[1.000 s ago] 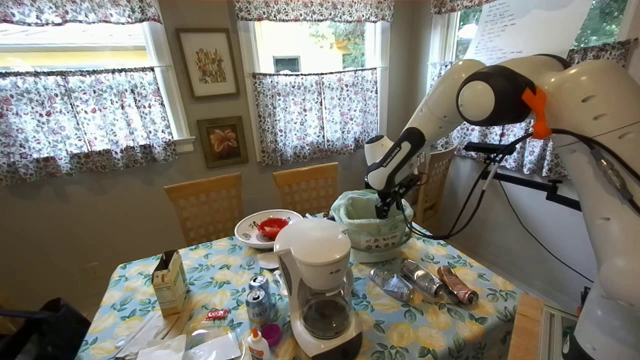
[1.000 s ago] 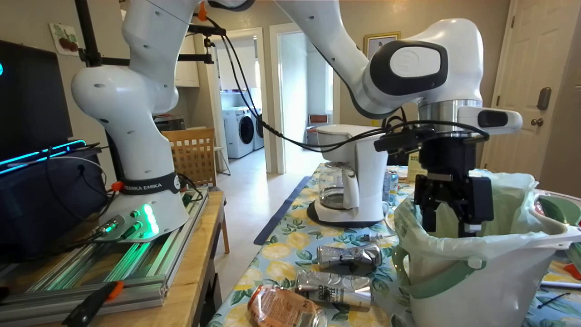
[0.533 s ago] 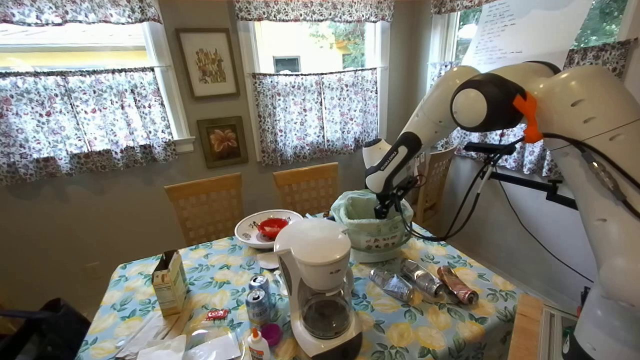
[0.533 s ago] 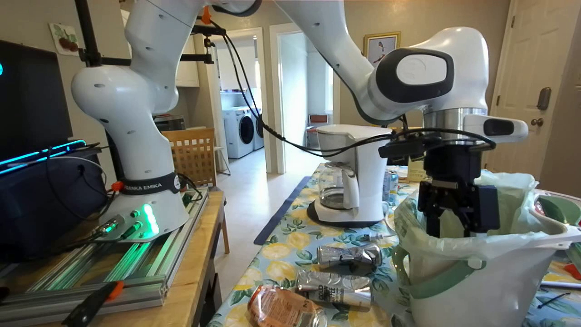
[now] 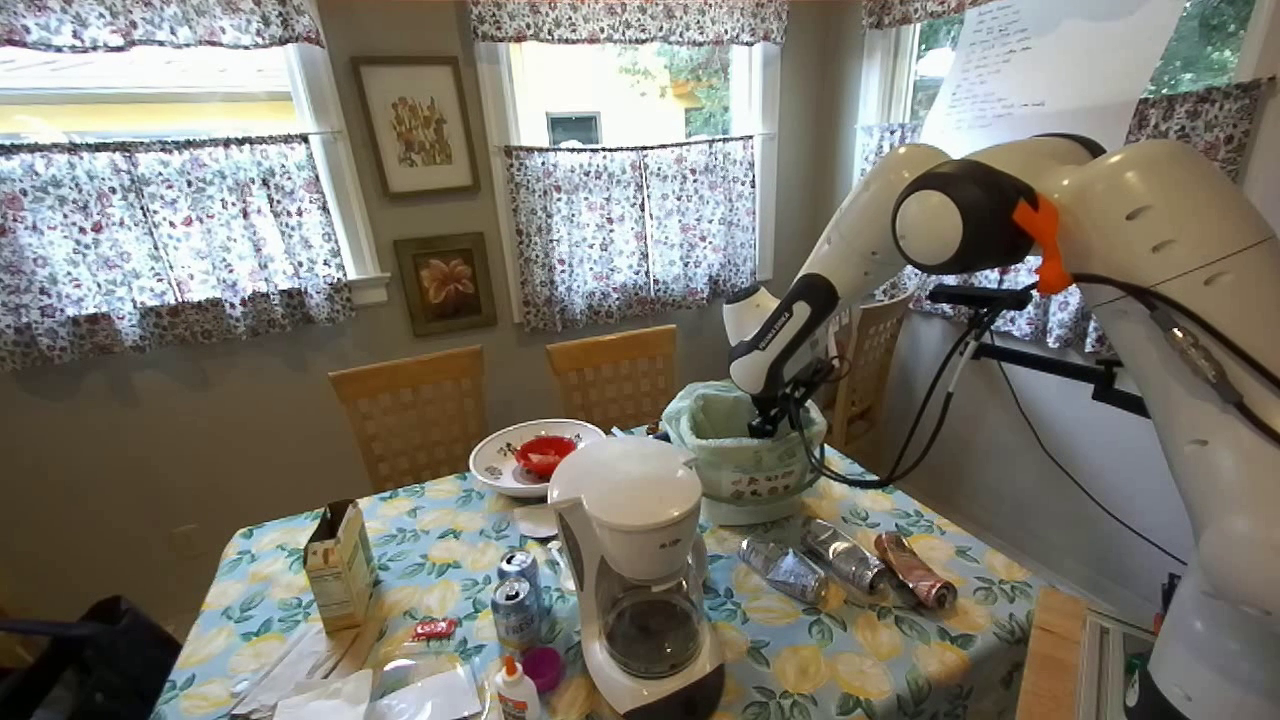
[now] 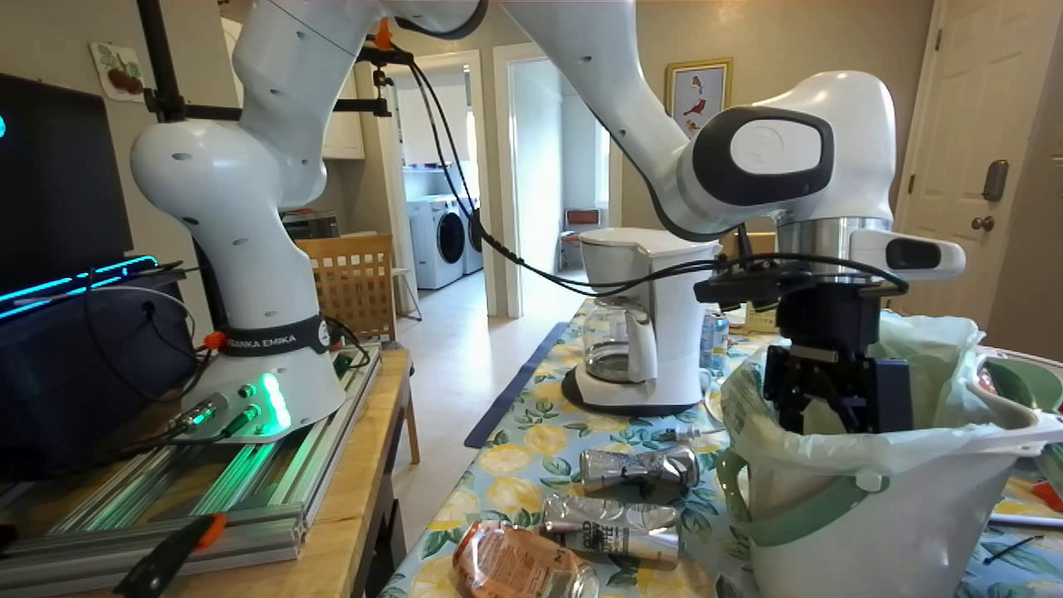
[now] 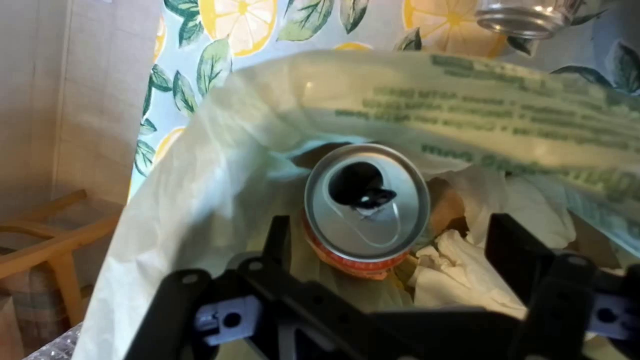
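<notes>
Black two-fingered pincer (image 7: 390, 222), carried by a white robot arm (image 6: 768, 149), hangs in the mouth of a white plastic green-handled bucket (image 6: 880, 548), its fingers wide apart and gripping nothing. Between those fingers in the wrist view, closer to one than the other, an orange-red metal drink can (image 7: 375, 225) with an opened silver top stands nearly upright inside the bucket's pale green plastic liner (image 7: 200, 200); whether its rim reaches the level of the fingertips cannot be told. Crumpled white paper (image 7: 465, 285) lies beside the can. Green lettering marks the liner, which spills over the bucket's rim in both exterior views. On a blue lemon-print tablecloth (image 5: 870, 665) near the bucket, two dented silver cans (image 6: 610, 527) and a crushed orange can (image 6: 519, 565) lie on their sides. A white plastic coffee maker (image 6: 677, 332) with a clear glass carafe (image 6: 610, 361) stands close by, two blue-and-silver cans (image 5: 516, 615) upright beside it. In an exterior view, a round red bowl (image 5: 545, 455) rests in a broad white dish (image 5: 488, 468) near the bucket, with wooden woven-backed chairs (image 5: 410, 420) past the cloth's edge.
</notes>
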You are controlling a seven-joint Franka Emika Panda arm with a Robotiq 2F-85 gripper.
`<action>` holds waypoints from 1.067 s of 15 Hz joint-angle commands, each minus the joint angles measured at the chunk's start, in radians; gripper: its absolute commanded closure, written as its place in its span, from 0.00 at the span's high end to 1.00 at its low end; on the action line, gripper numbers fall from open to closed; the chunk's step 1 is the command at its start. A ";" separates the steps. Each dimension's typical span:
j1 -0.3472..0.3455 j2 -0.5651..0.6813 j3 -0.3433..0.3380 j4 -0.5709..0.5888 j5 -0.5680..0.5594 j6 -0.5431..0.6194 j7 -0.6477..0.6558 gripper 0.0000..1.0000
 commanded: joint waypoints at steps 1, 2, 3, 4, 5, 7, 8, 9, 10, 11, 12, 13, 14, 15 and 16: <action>0.005 0.030 -0.007 0.034 -0.005 -0.024 -0.020 1.00; 0.005 0.033 -0.008 0.033 -0.006 -0.023 -0.020 1.00; 0.004 0.035 -0.007 0.033 -0.005 -0.023 -0.022 1.00; 0.004 0.037 -0.007 0.031 -0.005 -0.022 -0.025 1.00; 0.005 0.038 -0.007 0.030 -0.006 -0.020 -0.026 1.00; 0.004 0.041 -0.007 0.028 -0.006 -0.018 -0.031 1.00; 0.004 0.042 -0.007 0.027 -0.006 -0.018 -0.033 1.00; 0.004 0.043 -0.007 0.026 -0.006 -0.018 -0.034 1.00; 0.004 0.043 -0.007 0.025 -0.007 -0.017 -0.035 1.00; 0.005 0.044 -0.008 0.024 -0.009 -0.016 -0.035 1.00; 0.006 0.045 -0.008 0.024 -0.009 -0.015 -0.035 1.00; 0.007 0.046 -0.009 0.023 -0.011 -0.014 -0.034 0.76; 0.007 0.046 -0.010 0.023 -0.011 -0.014 -0.033 0.74; 0.007 0.047 -0.010 0.022 -0.011 -0.013 -0.032 0.66; 0.008 0.047 -0.010 0.021 -0.011 -0.013 -0.033 0.59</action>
